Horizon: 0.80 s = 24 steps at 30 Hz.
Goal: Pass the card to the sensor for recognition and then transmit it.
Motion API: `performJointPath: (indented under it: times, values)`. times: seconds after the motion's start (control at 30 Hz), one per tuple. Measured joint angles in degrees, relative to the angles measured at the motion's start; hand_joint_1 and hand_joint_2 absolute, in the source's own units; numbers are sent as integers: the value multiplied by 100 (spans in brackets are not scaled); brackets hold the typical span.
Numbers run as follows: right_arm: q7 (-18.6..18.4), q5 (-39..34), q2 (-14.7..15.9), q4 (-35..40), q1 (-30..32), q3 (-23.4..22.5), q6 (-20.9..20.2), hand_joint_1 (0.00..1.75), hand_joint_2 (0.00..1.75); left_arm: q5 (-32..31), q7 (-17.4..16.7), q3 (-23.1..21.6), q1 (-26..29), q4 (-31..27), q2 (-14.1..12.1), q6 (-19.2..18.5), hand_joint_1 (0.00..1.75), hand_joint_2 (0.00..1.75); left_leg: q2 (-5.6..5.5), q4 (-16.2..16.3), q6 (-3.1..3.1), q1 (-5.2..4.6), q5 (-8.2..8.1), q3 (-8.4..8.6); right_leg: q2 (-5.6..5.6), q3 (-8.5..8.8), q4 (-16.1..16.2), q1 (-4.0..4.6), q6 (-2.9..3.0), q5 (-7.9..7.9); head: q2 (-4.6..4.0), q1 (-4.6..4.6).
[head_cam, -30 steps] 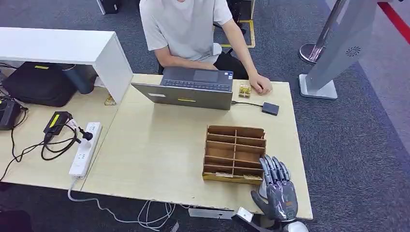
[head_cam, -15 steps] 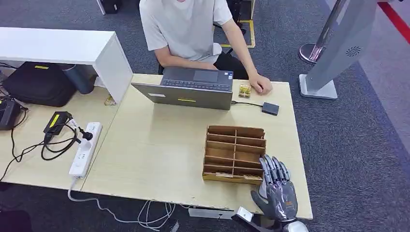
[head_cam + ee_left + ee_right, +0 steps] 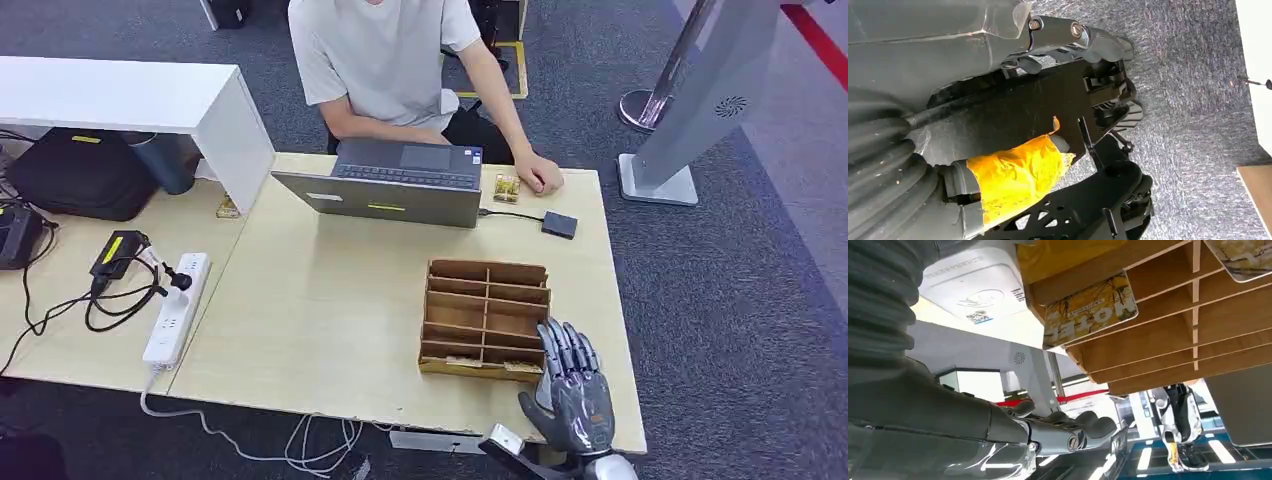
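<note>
Right hand [image 3: 572,392] sits at the near right corner of the worktop [image 3: 330,320], palm down, fingers spread and extended, holding nothing, fingertips just beside the near right corner of the wooden card rack [image 3: 486,318]. In the right wrist view the same hand [image 3: 1058,432] shows fingers stretched out and empty, close under the rack's slots [image 3: 1168,315]. Left hand [image 3: 998,75] hangs off the worktop over grey carpet [image 3: 1188,100]; cannot tell if it is wide or closed, fingers mostly hidden, nothing seen in it.

Card [image 3: 1090,307], yellow patterned, sticks out of a rack slot near the right hand, not touched. A second card [image 3: 1245,257] pokes from another slot at the frame edge. From the head view, cards show as a thin pale strip along the rack's nearest row [image 3: 470,362].

Sensor [image 3: 559,224], small dark box, lies on the far right of the worktop, cabled to the laptop [image 3: 392,185]. Another card [image 3: 506,188] lies by the person's hand [image 3: 540,178] near the far edge, just beyond the sensor. Person in a pale T-shirt [image 3: 385,55] sits behind the laptop. Power strip [image 3: 176,308] and black cables [image 3: 110,290] sit on the left worktop.
</note>
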State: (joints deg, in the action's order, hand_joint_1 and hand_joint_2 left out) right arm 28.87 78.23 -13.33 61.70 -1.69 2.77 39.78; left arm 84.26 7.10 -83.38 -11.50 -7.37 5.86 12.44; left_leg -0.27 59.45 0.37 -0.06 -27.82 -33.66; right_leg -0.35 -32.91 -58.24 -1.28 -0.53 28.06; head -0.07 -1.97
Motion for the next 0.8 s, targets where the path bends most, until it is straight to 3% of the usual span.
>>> performJointPath:
  times: [0.47,0.5,0.8]
  values:
    - [-11,35,0,-230,-3,232,0,0,175,31,0,-37,-3,-2,0,0,0,175,0,0,0,0,0,0,0,0,0,0,0,0,0,0]
    - [-15,31,-2,-243,-3,249,0,175,175,35,0,-37,-3,0,0,0,0,175,0,0,0,0,0,0,0,0,0,0,0,0,0,0]
    - [-103,-282,0,-367,-9,431,26,175,175,72,18,-37,-3,0,0,-2,0,175,0,0,0,0,0,0,1,0,0,0,0,0,0,0]
